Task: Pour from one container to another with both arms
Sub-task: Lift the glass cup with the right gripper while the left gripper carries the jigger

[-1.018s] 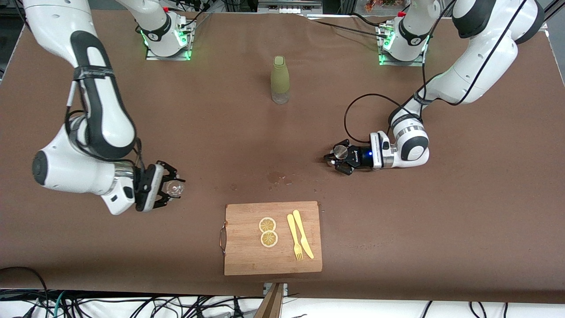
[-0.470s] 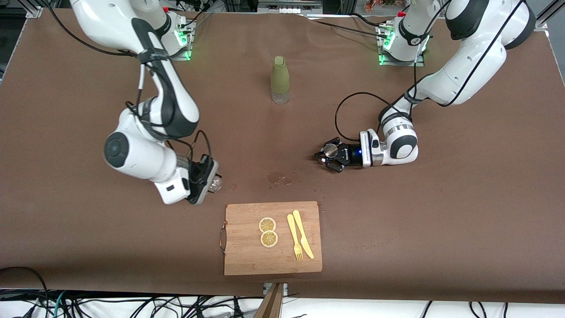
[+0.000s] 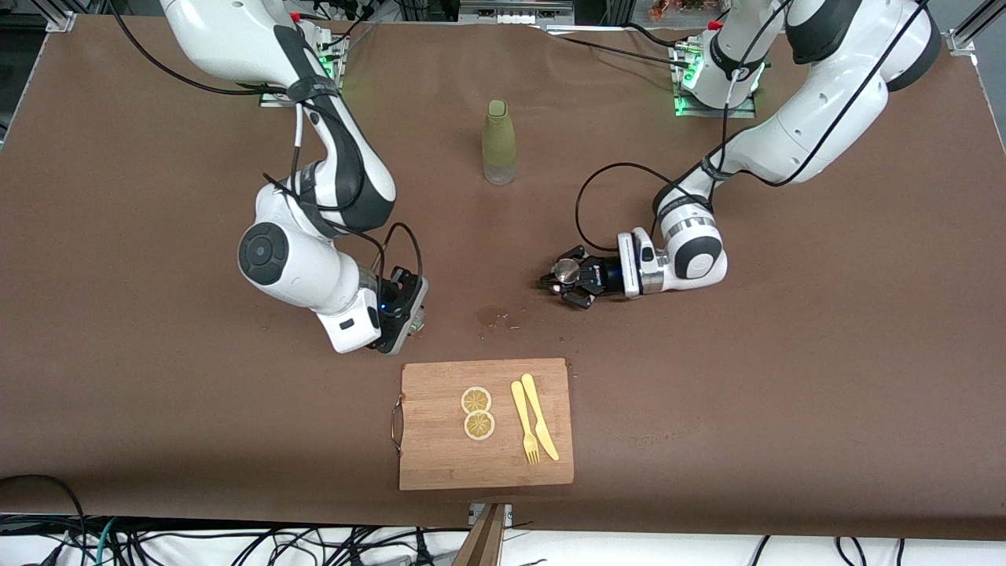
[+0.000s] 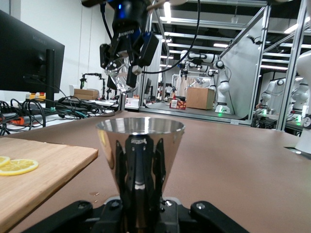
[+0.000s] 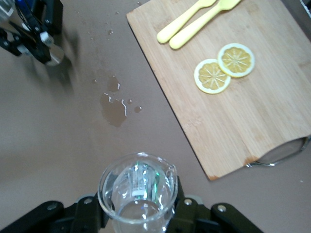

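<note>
Left of the wet patch (image 3: 493,316) beside the cutting board (image 3: 440,464), the right gripper (image 3: 409,314) clasps a glass measuring cup (image 5: 137,190), while at three o'clock the left gripper (image 3: 562,281) clamps a steel jigger (image 4: 140,156).

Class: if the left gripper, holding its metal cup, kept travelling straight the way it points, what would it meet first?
Probably the right gripper with its clear glass beaker; the left gripper and its shiny conical metal cup face it across bare brown table. Depth is uncertain.
</note>
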Action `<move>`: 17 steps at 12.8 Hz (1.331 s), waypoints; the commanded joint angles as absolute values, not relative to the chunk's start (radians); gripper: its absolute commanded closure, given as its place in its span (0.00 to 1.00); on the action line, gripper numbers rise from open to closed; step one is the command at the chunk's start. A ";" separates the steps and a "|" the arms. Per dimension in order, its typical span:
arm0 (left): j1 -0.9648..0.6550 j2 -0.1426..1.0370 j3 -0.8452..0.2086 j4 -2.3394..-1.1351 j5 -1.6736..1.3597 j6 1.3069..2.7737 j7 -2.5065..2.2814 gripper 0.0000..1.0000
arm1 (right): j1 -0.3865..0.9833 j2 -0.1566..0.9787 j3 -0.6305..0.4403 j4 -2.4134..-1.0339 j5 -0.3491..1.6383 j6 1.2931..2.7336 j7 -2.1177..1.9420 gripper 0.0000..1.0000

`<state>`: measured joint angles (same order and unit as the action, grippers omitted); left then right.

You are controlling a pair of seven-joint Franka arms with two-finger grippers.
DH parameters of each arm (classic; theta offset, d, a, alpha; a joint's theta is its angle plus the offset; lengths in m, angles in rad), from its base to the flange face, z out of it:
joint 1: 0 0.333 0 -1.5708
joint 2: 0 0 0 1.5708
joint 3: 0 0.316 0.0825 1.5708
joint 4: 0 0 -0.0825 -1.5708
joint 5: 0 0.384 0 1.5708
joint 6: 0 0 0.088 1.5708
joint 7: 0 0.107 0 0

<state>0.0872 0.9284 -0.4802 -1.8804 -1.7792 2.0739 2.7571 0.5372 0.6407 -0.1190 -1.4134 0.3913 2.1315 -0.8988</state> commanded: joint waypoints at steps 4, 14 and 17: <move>0.049 0.940 -0.512 -1.841 -1.852 2.195 2.930 1.00 | 0.623 0.666 -0.135 -1.381 0.341 2.125 -0.815 0.83; 0.046 0.937 -0.545 -1.798 -1.891 2.333 2.973 1.00 | 0.730 0.735 -0.176 -1.296 0.337 2.125 -0.750 0.83; 0.037 0.942 -0.545 -1.798 -1.905 2.339 2.973 1.00 | 0.773 0.749 -0.210 -1.293 0.337 2.125 -0.736 0.83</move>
<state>0.0393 0.9284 -0.5282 -1.7987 -1.8247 2.3228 2.7737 0.7357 0.7282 -0.1727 -1.3293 0.3550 2.1327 -0.7652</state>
